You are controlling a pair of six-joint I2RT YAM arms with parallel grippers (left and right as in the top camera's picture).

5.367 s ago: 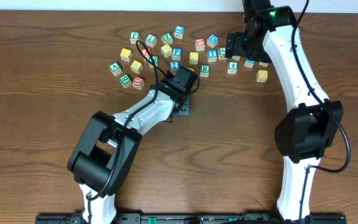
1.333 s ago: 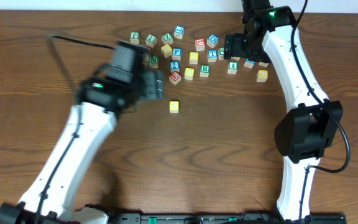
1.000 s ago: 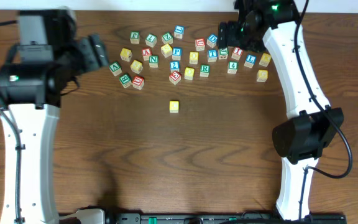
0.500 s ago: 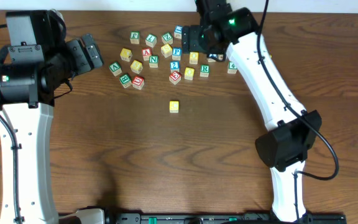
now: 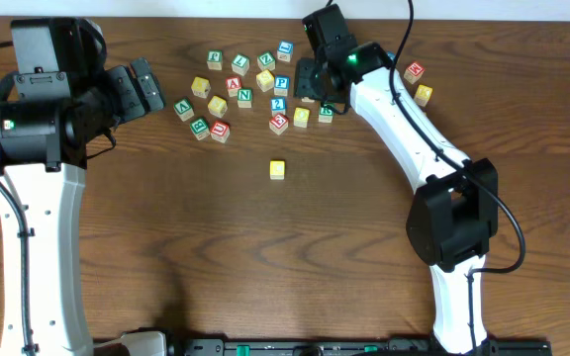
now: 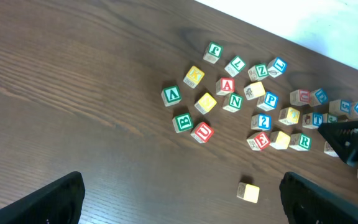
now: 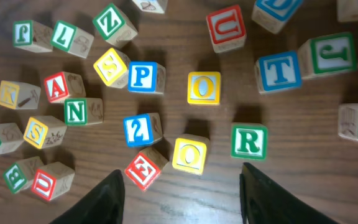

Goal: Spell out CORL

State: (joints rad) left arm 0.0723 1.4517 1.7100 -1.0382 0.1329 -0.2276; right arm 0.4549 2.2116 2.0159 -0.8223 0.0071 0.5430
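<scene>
One yellow block (image 5: 278,169) lies alone on the table in front of the cluster; its letter is unreadable, and it also shows in the left wrist view (image 6: 248,192). In the right wrist view a yellow O block (image 7: 189,155), a green R block (image 7: 249,141) and a green L block (image 7: 67,37) lie among the cluster. My right gripper (image 7: 182,199) hovers over the cluster (image 5: 310,81), open, with nothing between its fingers; the O and R lie just beyond its tips. My left gripper (image 6: 182,202) stands wide open and empty, high at the left (image 5: 144,87).
Other letter blocks crowd the back of the table: a second yellow O (image 7: 204,88), a red E (image 7: 145,169), a blue P (image 7: 143,76), a red U (image 7: 227,26) and a blue T (image 7: 279,70). A red block (image 5: 415,71) and a yellow one (image 5: 423,94) sit apart at the right.
My right arm has swung left from the right-hand blocks to above the middle of the cluster, its jaws narrowing. My left arm had pulled back to the left, leaving the yellow block, and now holds still.
</scene>
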